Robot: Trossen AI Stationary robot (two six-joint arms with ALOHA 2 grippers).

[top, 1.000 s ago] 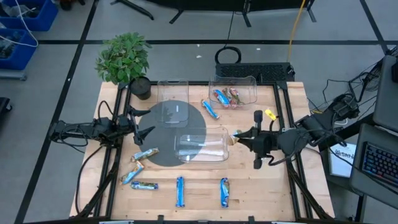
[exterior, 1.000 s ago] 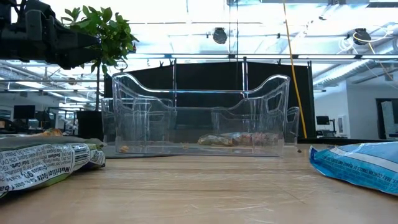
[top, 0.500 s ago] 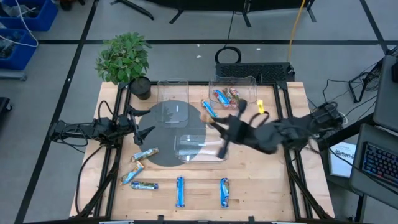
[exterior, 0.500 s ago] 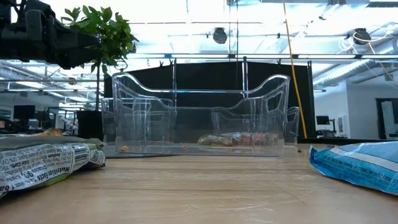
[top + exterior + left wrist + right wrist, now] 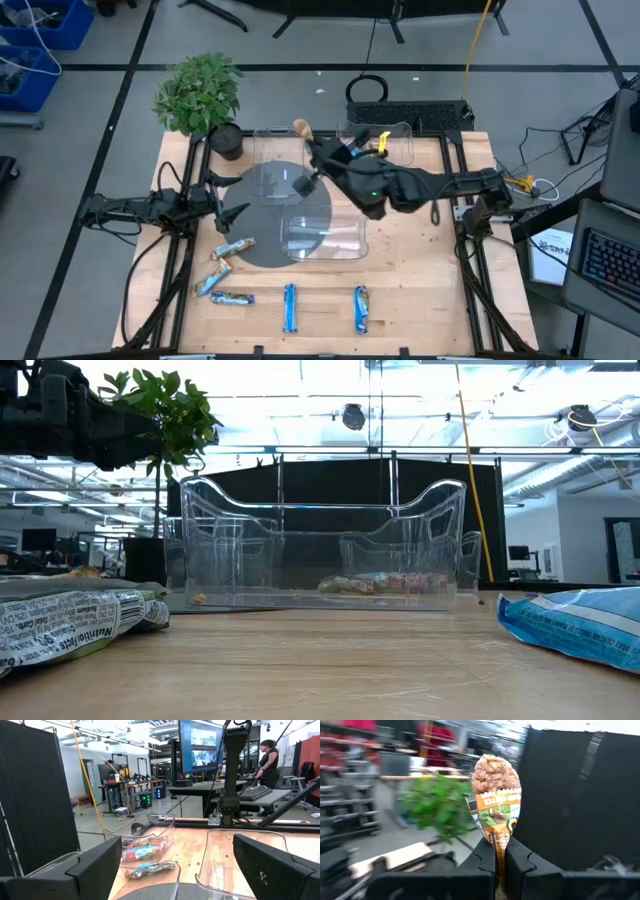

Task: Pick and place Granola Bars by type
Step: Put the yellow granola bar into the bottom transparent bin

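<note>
Right end effector (image 5: 500,854) pinches a tan-gold granola bar (image 5: 496,795).

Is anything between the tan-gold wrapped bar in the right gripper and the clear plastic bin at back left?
Nothing visible. The right gripper, shut on the tan-gold wrapped bar, holds it above the clear plastic bin's back rim; the way down looks open.

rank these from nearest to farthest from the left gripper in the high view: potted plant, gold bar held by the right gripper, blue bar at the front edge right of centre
From the left gripper:
1. Potted plant, back left corner.
2. Gold bar, held up over the back bins by the right gripper.
3. Blue bar, front edge, right of centre.
</note>
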